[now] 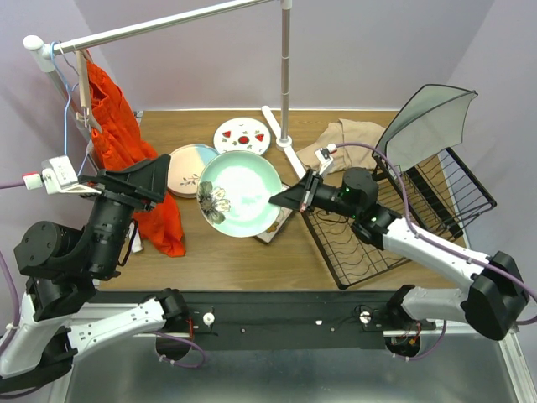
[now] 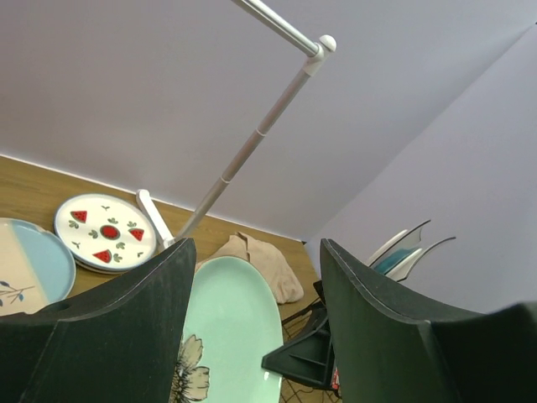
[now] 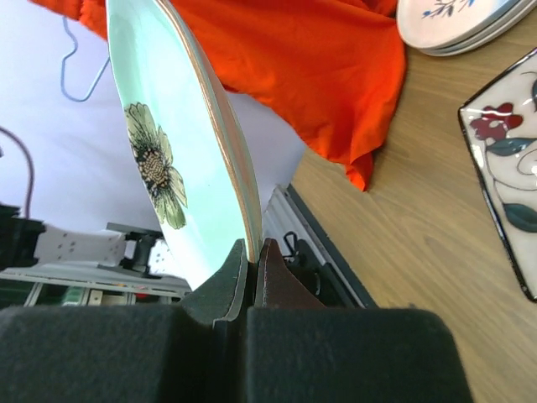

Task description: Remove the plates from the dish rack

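The pale green plate [image 1: 242,195] hangs over the table [image 1: 252,269], pinched tight at its 3 o'clock rim by the right gripper [image 1: 281,200], with the left gripper [image 1: 155,176] wide apart and empty at 9 o'clock and the other plates [image 1: 242,136] farther back at 11 o'clock.

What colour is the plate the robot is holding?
The plate is pale green with a dark flower near its rim, best seen from top external.

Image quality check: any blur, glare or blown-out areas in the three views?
Top external: even soft light, sharp, no hard shadows around the pale green plate. Left wrist: left gripper near-black, no detail; red-spotted plate beyond is sharp. Right wrist: right gripper soft in the foreground, plate rim crisp, no glare.
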You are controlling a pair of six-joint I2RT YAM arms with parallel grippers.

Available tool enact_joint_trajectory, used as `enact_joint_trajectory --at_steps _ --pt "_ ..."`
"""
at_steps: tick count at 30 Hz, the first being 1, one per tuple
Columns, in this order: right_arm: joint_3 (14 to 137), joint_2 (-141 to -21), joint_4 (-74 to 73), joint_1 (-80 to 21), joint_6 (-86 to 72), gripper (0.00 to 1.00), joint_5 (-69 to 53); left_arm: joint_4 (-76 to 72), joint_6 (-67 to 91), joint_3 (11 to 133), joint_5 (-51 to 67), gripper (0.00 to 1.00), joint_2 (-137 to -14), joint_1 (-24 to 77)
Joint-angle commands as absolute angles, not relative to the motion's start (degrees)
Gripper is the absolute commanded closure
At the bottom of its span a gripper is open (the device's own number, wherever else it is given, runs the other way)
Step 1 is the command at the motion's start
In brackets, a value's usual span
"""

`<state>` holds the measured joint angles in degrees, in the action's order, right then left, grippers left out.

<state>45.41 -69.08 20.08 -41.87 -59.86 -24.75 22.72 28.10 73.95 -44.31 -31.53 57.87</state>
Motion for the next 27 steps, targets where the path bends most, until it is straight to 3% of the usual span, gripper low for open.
enact_joint_trajectory --at_steps 1,10,23,27 --pt "53.4 -72.6 24.6 -41.5 -58.5 0.99 -21.5 23.8 25.3 75.9 -45.9 0.3 -32.4 57.7" --pt "75.6 -94.2 17.3 -42.1 -52.9 0.99 -14.9 23.7 22.7 75.9 -45.8 0.3 -33.0 57.7" --pt "130.1 -139.5 10.0 -43.5 -46.5 0.99 -4.0 24.0 22.5 69.8 -44.6 0.3 -31.5 57.7" --pt "144.6 -152.0 9.8 -43.6 -45.2 0.99 4.5 24.2 23.0 67.8 -44.1 0.3 -30.8 57.7"
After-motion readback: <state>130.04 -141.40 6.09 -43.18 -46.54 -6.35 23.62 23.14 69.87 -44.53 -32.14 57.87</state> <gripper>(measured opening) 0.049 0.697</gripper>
